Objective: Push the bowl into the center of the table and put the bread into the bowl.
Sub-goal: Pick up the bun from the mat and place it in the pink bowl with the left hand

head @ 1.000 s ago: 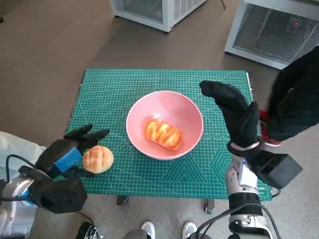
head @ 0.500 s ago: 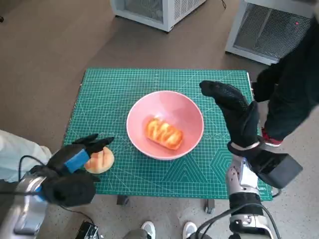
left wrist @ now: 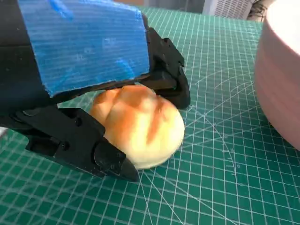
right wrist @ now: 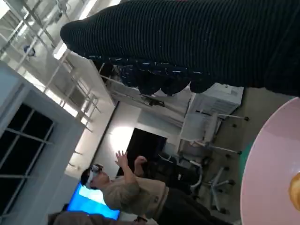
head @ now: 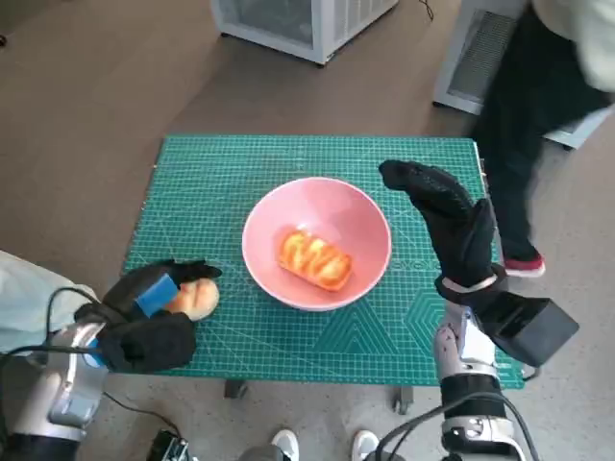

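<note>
At the table's near-left corner, the round bread (left wrist: 140, 126) is bracketed on the green mat (head: 317, 154) by the left hand (head: 149, 312), fingers (left wrist: 79, 140) on both sides; a firm grip cannot be confirmed. The pink bowl (head: 370, 216) is judged centred, one pastry (head: 314, 259) already inside, so closing, lifting and carrying to the bowl are called for. The right hand (head: 447, 216) is held open and empty beside the bowl's rim.

**Colours on my feed**

I see a pink bowl (head: 317, 242) holding a glazed orange-and-cream striped pastry (head: 314, 258). The surface (head: 221, 173) is teal-green with a fine pale grid and diagonal lines. My left hand (head: 149, 317) is black with blue tape; under it, a golden-tan bread roll (left wrist: 138, 125). My right hand (head: 447, 226) wears black knit. The floor (head: 86, 86) is grey-brown.
</note>
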